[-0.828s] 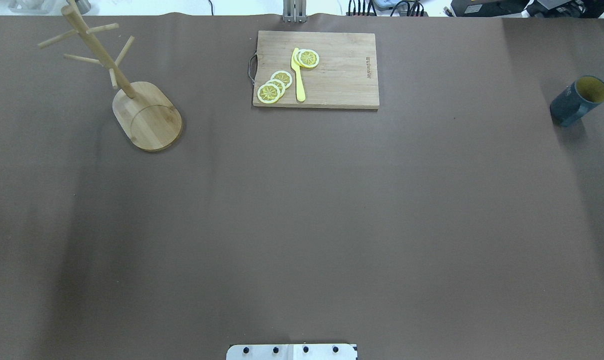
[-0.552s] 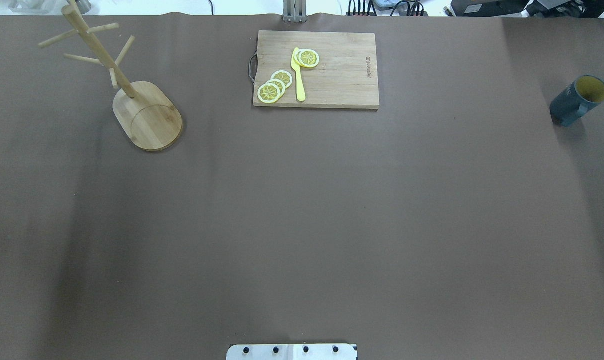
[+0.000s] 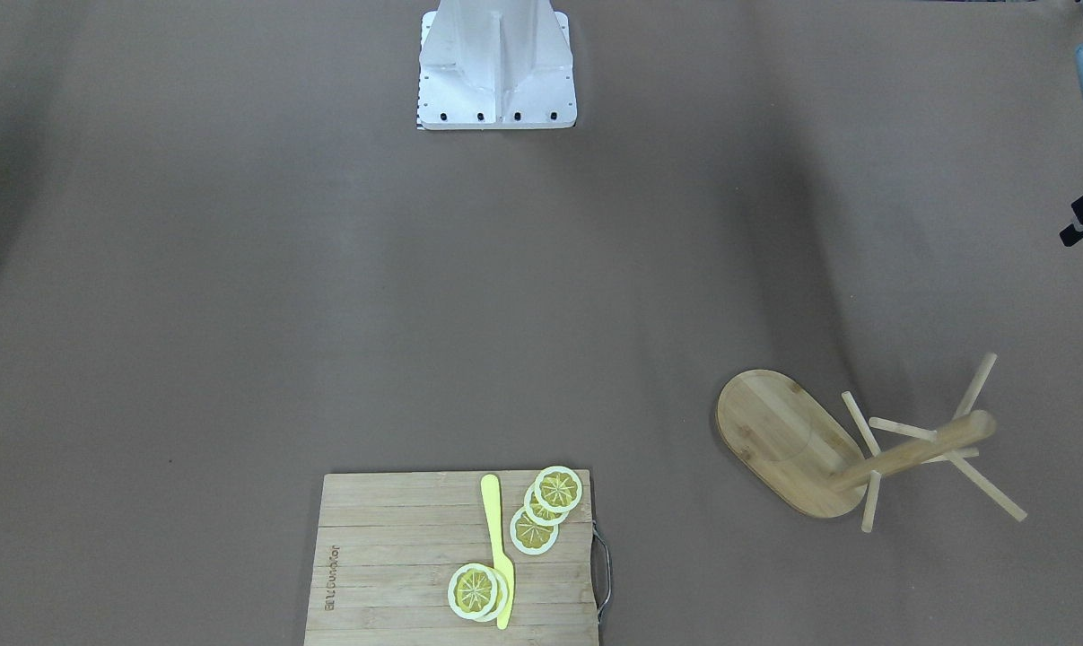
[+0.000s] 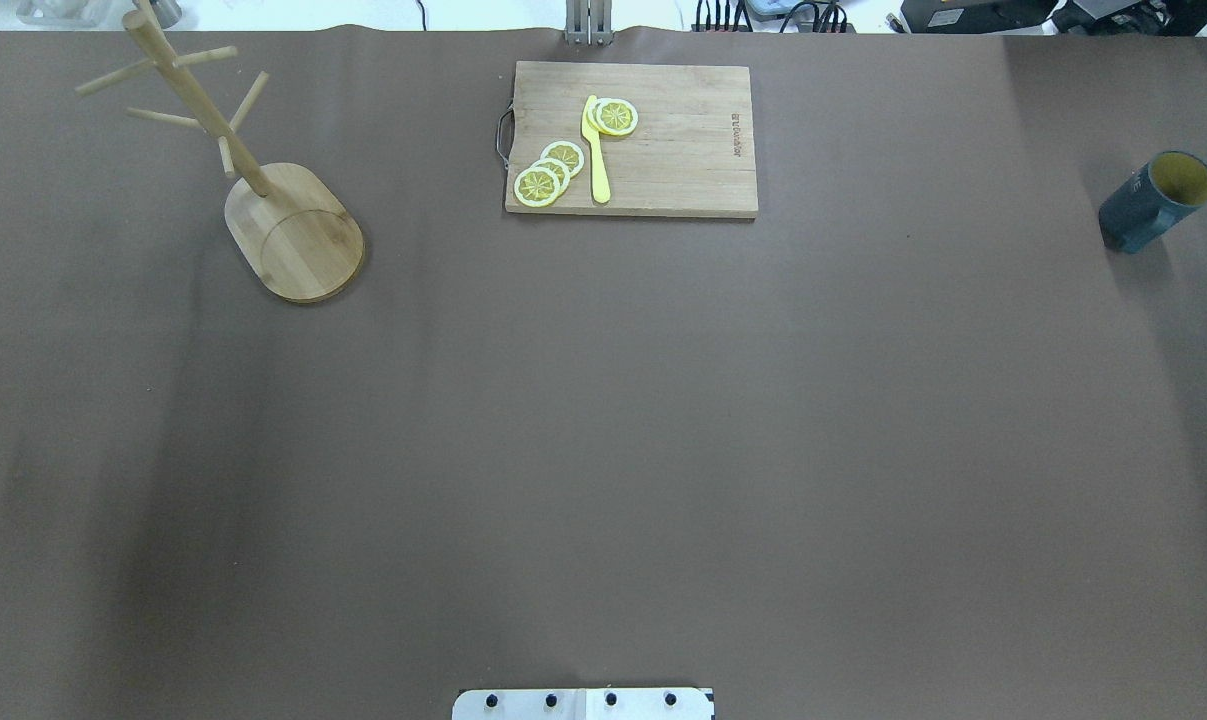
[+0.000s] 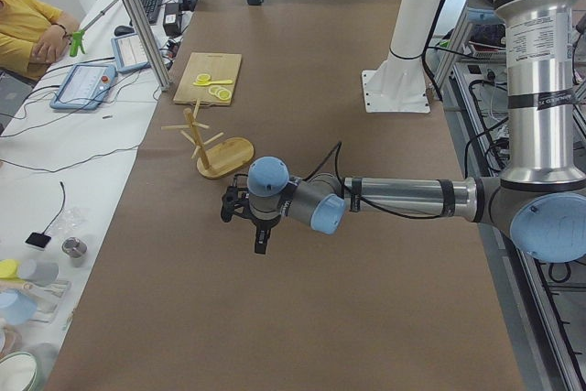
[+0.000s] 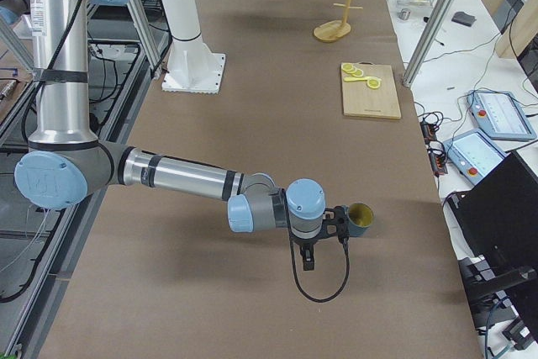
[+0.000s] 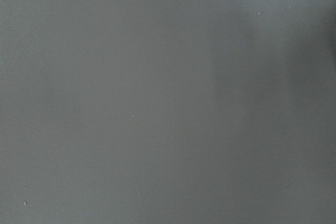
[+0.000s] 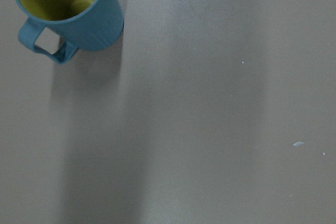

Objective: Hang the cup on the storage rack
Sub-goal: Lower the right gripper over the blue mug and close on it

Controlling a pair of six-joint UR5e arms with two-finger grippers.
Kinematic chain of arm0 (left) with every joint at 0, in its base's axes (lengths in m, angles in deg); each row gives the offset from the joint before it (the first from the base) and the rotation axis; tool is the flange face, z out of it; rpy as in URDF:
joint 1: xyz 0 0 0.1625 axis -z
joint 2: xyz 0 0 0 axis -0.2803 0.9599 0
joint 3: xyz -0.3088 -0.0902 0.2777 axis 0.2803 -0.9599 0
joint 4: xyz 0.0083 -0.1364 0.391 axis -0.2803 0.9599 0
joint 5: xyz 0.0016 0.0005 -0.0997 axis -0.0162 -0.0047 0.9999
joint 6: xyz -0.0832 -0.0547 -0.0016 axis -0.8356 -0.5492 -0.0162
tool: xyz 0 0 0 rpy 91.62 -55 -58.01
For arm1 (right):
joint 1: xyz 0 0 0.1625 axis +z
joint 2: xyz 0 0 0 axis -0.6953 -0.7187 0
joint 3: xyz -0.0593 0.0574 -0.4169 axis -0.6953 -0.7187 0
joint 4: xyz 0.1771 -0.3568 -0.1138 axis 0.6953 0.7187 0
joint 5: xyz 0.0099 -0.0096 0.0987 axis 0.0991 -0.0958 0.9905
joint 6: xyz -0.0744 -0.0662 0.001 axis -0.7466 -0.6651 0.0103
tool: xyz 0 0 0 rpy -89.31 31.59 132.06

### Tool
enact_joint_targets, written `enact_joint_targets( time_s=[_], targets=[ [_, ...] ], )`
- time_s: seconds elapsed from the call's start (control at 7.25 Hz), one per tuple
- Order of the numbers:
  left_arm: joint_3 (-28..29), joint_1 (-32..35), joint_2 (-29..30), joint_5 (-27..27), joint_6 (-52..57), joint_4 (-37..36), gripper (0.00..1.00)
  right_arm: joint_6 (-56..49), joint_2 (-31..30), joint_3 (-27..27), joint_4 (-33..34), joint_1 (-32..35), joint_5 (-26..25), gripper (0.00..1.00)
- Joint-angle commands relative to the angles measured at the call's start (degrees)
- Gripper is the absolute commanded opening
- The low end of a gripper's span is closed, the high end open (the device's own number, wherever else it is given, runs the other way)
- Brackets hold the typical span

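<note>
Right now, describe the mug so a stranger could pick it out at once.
In the overhead view, go from the rectangular wooden cutting board far right across the brown table. Near that edge stands the dark teal-blue cylindrical cup. Nothing else on the table is blue; its inside is yellowish-olive.

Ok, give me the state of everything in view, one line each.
cup: upright, empty, on the table, not hung.
storage rack: upright, pegs bare.
cutting board: flat, carrying slices and knife.
lemon slices: flat on the board, overlapping in two groups.
yellow knife: flat on the board between the groups.
right gripper: near the cup; open or shut cannot be told.
left gripper: over bare table; open or shut cannot be told.
</note>
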Motion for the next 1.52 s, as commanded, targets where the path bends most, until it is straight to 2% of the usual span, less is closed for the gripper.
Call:
enact_joint_targets(
  time_s=[0.0, 0.41, 0.55, 0.69, 1.1, 1.24, 1.38],
  targets=[
    [0.5, 0.0, 0.6, 0.0, -0.1, 1.8, 0.98, -0.2, -0.3, 0.4, -0.2, 0.0, 0.3, 1.00],
    [0.6, 0.0, 0.6, 0.0, -0.7, 2.9, 0.98, 0.9, -1.7, 0.0, -3.8, 0.0, 2.1, 1.00],
    [0.5, 0.0, 0.8, 0.0, -3.1, 3.0, 0.98, 3.5, -0.1, -1.3, -3.9, -0.4, 2.0, 1.00],
    [0.5, 0.0, 1.1, 0.0, -4.7, 3.0, 0.98, 4.2, 2.9, -2.7, -3.9, -0.5, 1.9, 1.00],
    [1.0, -0.1, 1.5, -0.1, -5.0, 3.0, 0.98, 11.2, 18.9, -17.9, -3.9, -4.9, 1.3, 0.99],
    [0.7, 0.0, 1.8, -0.1, -5.1, 3.0, 0.98, 15.9, 20.8, -18.9, -4.0, -7.3, 0.9, 0.98],
    [0.5, 0.0, 2.0, -0.1, -6.0, 3.0, 0.98, 17.2, 21.0, -18.9, -4.1, -9.0, -2.0, 0.97]
  ],
)
